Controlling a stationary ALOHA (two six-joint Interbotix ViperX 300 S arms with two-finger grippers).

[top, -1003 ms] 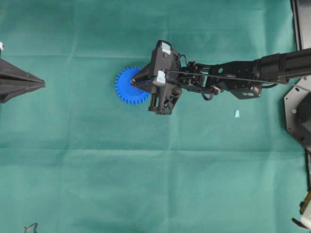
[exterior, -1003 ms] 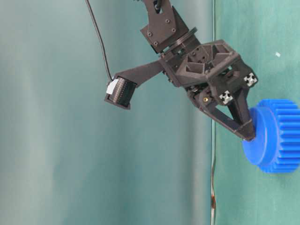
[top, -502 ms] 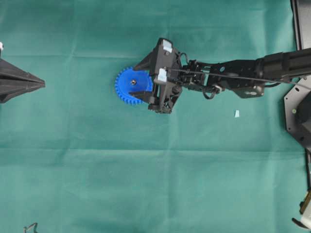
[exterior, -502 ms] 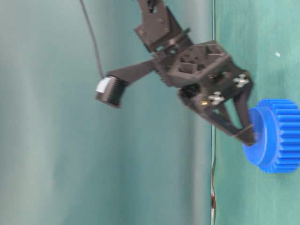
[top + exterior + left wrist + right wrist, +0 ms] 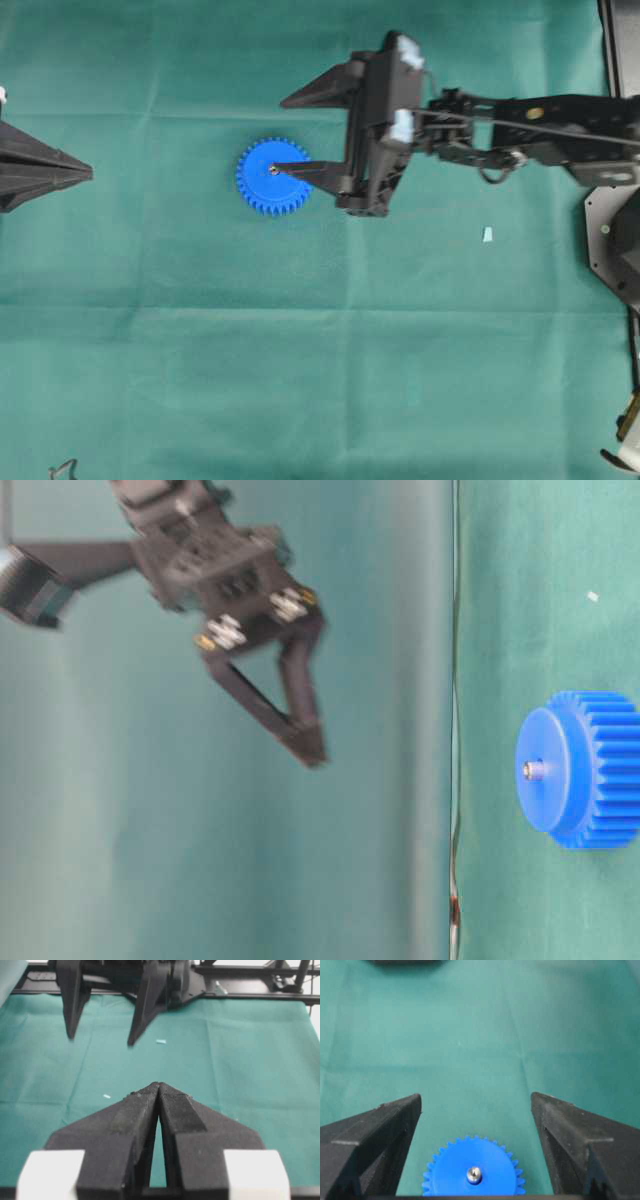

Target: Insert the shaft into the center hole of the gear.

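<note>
The blue gear (image 5: 262, 188) lies flat on the green cloth. The silvery shaft (image 5: 273, 170) stands upright in the middle of its face and fills the center hole, which is hidden. Both also show in the table-level view, gear (image 5: 595, 770) and shaft (image 5: 533, 770), and in the right wrist view, gear (image 5: 492, 1172) and shaft (image 5: 473, 1175). My right gripper (image 5: 280, 136) is open and empty, raised well above the gear (image 5: 308, 748), its jaws wide apart (image 5: 475, 1097). My left gripper (image 5: 88, 173) is shut and empty at the far left (image 5: 159, 1086).
A pale blue chip (image 5: 488, 234) lies on the cloth to the right of the gear, and it also shows in the left wrist view (image 5: 161, 1041). A tiny white speck (image 5: 106, 1096) lies nearby. The right arm's base (image 5: 615, 230) stands at the right edge.
My right gripper opened and let go of the shaft, then rose and drew back to the right. The shaft stays standing in the gear. The left gripper has not moved.
</note>
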